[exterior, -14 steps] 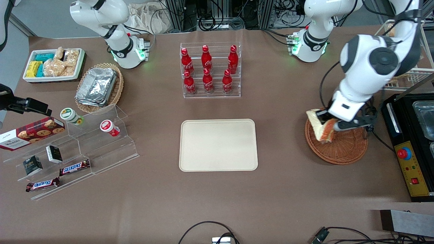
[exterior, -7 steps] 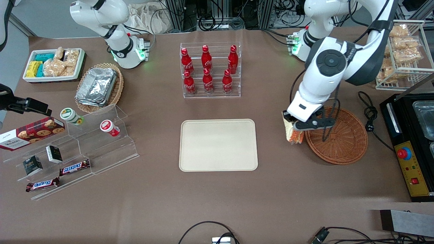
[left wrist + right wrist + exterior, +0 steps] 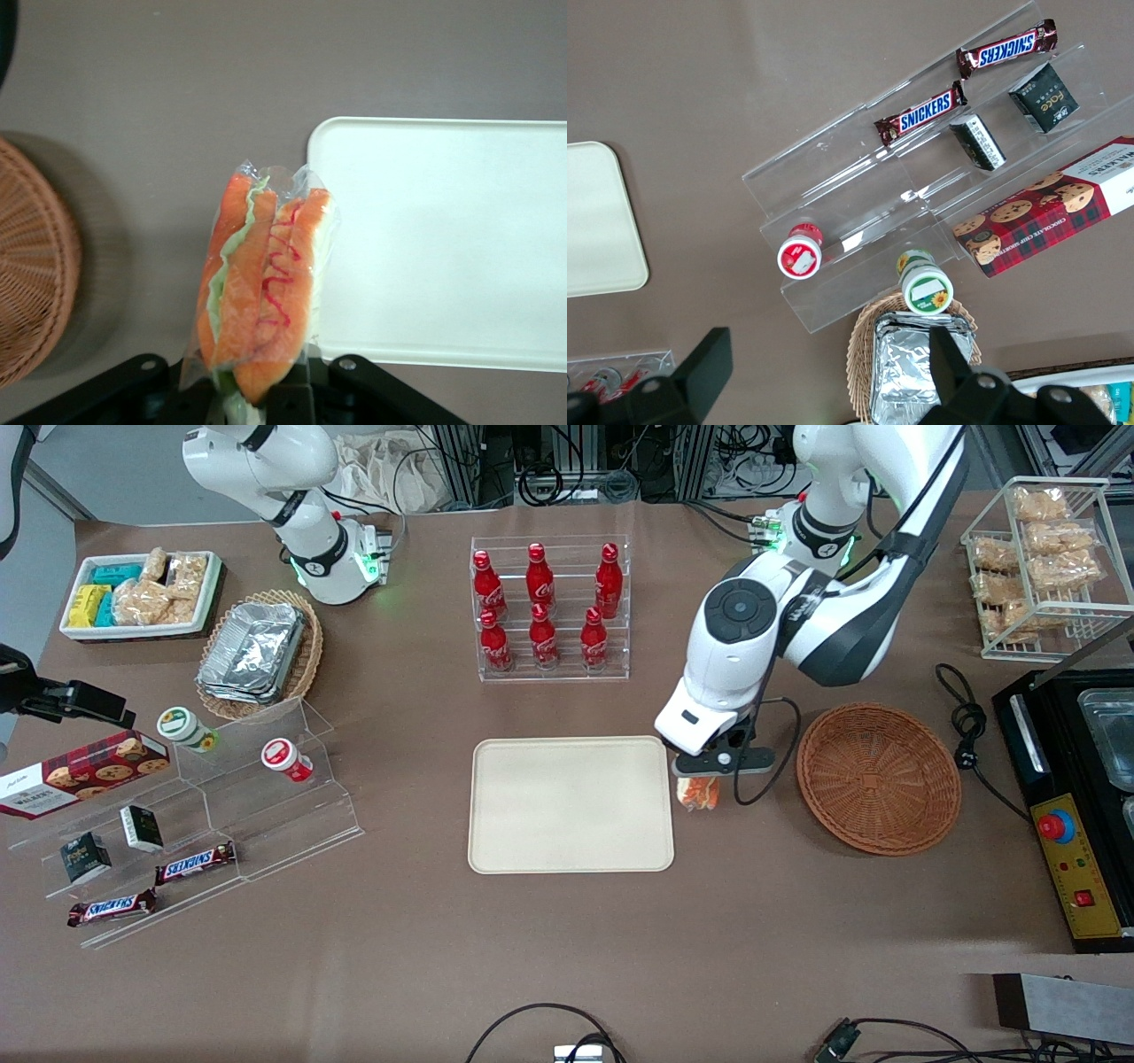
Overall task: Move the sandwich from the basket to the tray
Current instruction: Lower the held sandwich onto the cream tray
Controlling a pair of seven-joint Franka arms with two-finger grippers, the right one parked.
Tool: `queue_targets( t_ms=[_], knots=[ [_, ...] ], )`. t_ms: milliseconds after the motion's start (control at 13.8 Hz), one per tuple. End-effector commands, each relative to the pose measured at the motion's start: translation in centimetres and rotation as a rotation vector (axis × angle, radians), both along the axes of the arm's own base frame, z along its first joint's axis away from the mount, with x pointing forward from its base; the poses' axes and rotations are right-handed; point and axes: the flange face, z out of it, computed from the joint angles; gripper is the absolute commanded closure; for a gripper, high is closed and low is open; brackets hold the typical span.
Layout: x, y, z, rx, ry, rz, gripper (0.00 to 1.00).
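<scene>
Jaws clamped on the sandwich (image 3: pixel 264 292), the gripper (image 3: pixel 700 778) hangs at the tray's (image 3: pixel 567 850) three o'clock edge, basket (image 3: pixel 879 778) empty, so the wedge clears the rim.

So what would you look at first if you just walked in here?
Probably the big white arm, its gripper holding the wrapped sandwich in the air between the wicker basket, now empty, and the cream tray. Then the red bottles in their clear rack, farther from the front camera than the tray.

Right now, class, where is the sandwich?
The gripper holds the sandwich above the table, between the tray and the basket, beside the tray's edge.
</scene>
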Motion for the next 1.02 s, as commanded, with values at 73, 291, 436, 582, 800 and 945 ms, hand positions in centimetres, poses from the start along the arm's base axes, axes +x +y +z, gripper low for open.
queue_targets(
  t_ms=[73,291,436,582,800,945],
  knots=[
    [0.6,-3.2,-1.9,0.037,0.004,-0.060,0.95],
    [0.5,-5.5,-3.0,0.015,0.017,-0.066,0.95],
    [0.6,-6.9,-3.7,0.000,0.025,-0.060,0.95],
    [0.7,-7.6,-5.1,0.016,0.022,-0.058,0.95],
    [1.1,-9.0,-8.5,0.048,0.008,-0.034,0.95],
    [1.6,-9.0,-9.6,0.042,0.023,-0.028,0.96]
  ],
)
